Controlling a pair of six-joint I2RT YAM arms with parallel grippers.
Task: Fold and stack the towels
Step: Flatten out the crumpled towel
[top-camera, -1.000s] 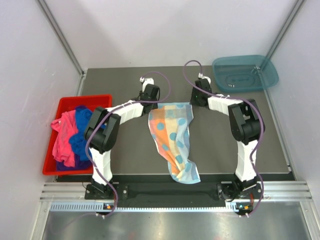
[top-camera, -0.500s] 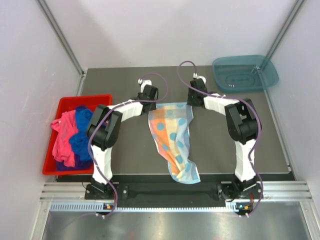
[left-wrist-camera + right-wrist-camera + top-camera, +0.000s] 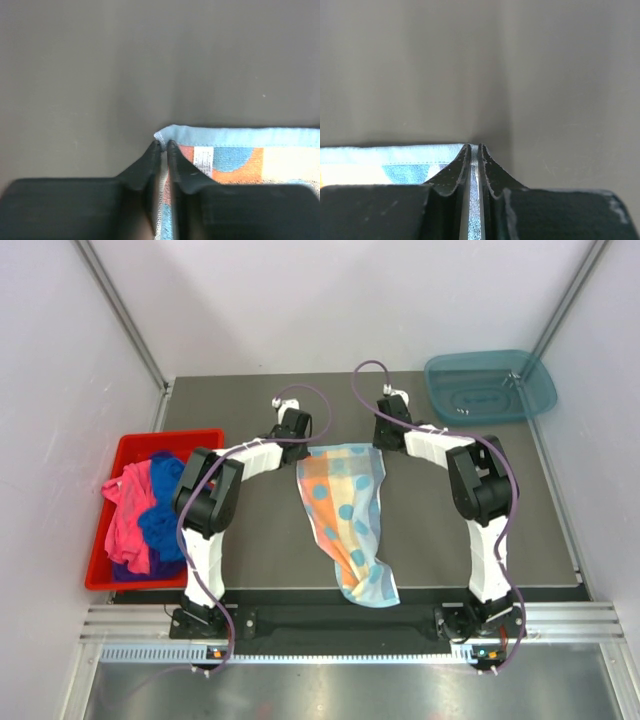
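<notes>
The red bin (image 3: 170,438) at nine o'clock held pink, blue and purple towels (image 3: 150,518). On the grey table (image 3: 250,550), the left gripper (image 3: 164,145) and right gripper (image 3: 474,147) pinched corners of the dotted towel (image 3: 345,510).

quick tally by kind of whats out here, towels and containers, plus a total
towels: 4 visible (dotted light blue towel on the table; pink towel, royal blue towel and purple towel in the bin)
containers: 2 (red bin, teal tray)
total: 6
</notes>
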